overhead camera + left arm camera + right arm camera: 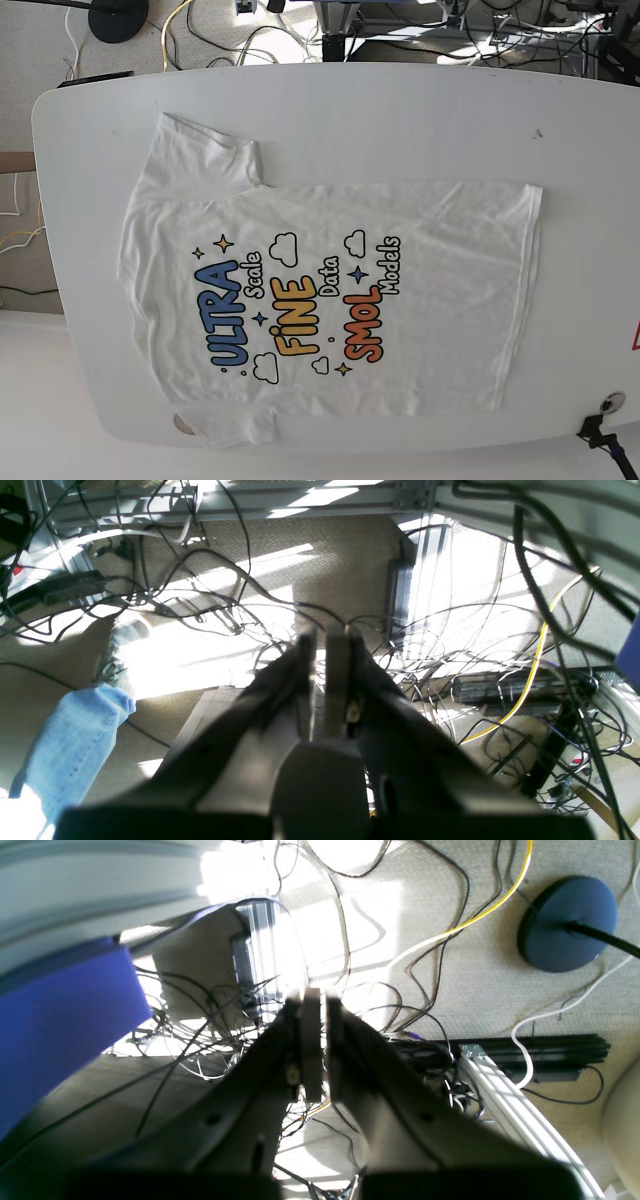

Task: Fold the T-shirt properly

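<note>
The white T-shirt point(330, 290) lies spread flat on the white table point(420, 110), print side up, its neck toward the left and its hem toward the right. One sleeve points to the table's far side and the other reaches the near edge. Neither arm shows in the base view. My left gripper point(327, 632) appears only in its wrist view, shut and holding nothing, aimed at the cabled floor. Likewise, my right gripper point(315, 995) is shut with nothing between its fingers, off the table and over the floor. No part of the T-shirt shows in either wrist view.
Tangled cables point(210, 595), a yellow cable point(470, 925) and aluminium frame rails point(505, 1100) cover the carpet under both wrist cameras. A person's jeans-clad leg point(75, 740) stands at the left wrist view's left. A round dark stand base point(567, 922) sits on the floor.
</note>
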Action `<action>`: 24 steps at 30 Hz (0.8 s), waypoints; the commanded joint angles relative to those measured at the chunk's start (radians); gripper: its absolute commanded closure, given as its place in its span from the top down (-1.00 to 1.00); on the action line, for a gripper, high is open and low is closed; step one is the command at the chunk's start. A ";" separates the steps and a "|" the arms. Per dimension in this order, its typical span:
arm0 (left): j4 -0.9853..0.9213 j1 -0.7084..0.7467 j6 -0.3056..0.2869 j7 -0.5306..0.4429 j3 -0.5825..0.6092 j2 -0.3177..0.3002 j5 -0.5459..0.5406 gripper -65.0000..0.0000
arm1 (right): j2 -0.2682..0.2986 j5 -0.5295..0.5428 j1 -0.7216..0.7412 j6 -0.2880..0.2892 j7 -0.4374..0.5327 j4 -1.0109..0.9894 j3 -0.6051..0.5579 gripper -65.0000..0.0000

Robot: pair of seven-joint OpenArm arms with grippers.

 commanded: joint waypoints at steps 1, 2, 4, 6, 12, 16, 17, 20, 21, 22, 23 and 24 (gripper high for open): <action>0.044 0.037 0.002 -0.009 -0.001 -0.003 0.002 -0.94 | 0.024 -0.002 -0.041 0.002 0.016 0.088 0.001 -0.99; 0.080 0.060 0.002 -0.009 -0.001 -0.003 0.001 -0.94 | 0.027 -0.002 -0.068 0.002 0.016 0.127 0.001 -0.99; 0.149 0.101 0.002 -0.009 -0.001 -0.003 0.001 -0.94 | 0.028 -0.002 -0.124 0.002 0.016 0.210 -0.001 -0.99; 0.221 0.147 0.002 -0.009 -0.001 -0.003 0.001 -0.94 | 0.028 -0.002 -0.177 0.002 0.016 0.287 -0.001 -0.99; 0.390 0.259 0.002 -0.009 -0.001 -0.003 0.001 -0.94 | 0.028 -0.002 -0.319 -0.001 0.016 0.494 -0.001 -0.99; 0.503 0.347 0.002 -0.009 -0.001 -0.008 0.001 -0.94 | 0.030 -0.002 -0.408 -0.002 0.016 0.631 0.001 -0.99; 0.535 0.368 0.002 -0.009 -0.001 -0.020 0.001 -0.95 | 0.030 -0.002 -0.434 -0.002 0.016 0.672 0.001 -0.99; 0.617 0.428 0.002 -0.009 -0.001 -0.026 0.001 -0.95 | 0.030 -0.002 -0.497 -0.002 0.016 0.776 0.001 -0.99; 0.649 0.447 0.002 -0.009 -0.002 -0.032 0.001 -0.95 | 0.030 -0.002 -0.517 -0.002 0.016 0.813 0.002 -0.99; 0.677 0.465 0.002 -0.009 -0.002 -0.038 0.001 -0.94 | 0.030 -0.002 -0.533 -0.002 0.016 0.841 0.002 -0.99; 0.706 0.482 0.001 -0.009 -0.002 -0.042 0.001 -0.94 | 0.030 -0.002 -0.550 -0.002 0.016 0.875 0.002 -0.99; 0.739 0.497 0.001 -0.009 -0.002 -0.046 0.001 -0.94 | 0.030 -0.002 -0.569 -0.002 0.016 0.907 0.002 -0.99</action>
